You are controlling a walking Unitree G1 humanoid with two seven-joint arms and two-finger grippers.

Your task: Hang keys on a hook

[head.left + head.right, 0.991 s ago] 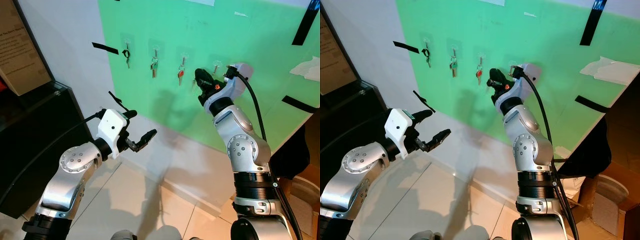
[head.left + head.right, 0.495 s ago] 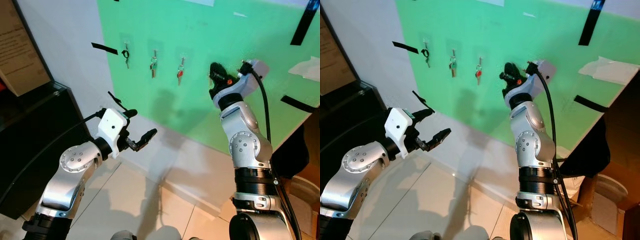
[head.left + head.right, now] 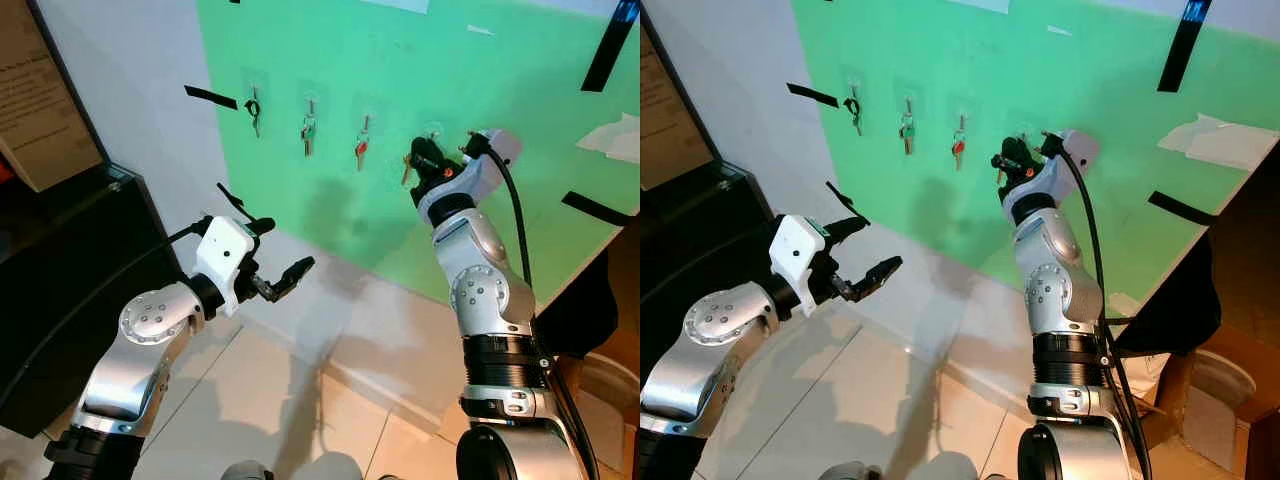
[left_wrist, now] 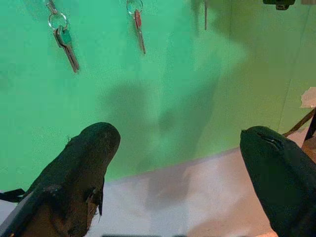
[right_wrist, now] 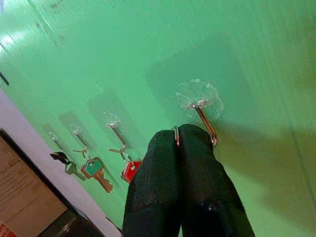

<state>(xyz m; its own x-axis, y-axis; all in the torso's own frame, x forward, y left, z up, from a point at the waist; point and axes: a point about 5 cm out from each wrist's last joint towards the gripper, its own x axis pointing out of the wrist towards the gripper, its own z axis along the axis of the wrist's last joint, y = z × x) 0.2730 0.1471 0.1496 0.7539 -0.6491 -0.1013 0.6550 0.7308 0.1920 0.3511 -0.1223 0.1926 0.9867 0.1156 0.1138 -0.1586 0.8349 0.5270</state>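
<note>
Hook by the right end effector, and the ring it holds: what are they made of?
Hook: thin bent wire, likely metal with a coppery shine, on a clear glossy pad, probably plastic adhesive. Ring: thin and shiny, apparently metal, pinched in the right end effector.

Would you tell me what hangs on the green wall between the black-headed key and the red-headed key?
A green-headed key hangs on its own hook between the black-headed key and the red-headed key, seen in the left eye view.

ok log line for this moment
right gripper: shut on key ring, at fourth hook | left gripper: open, idle | hooks one to three: keys hung
</note>
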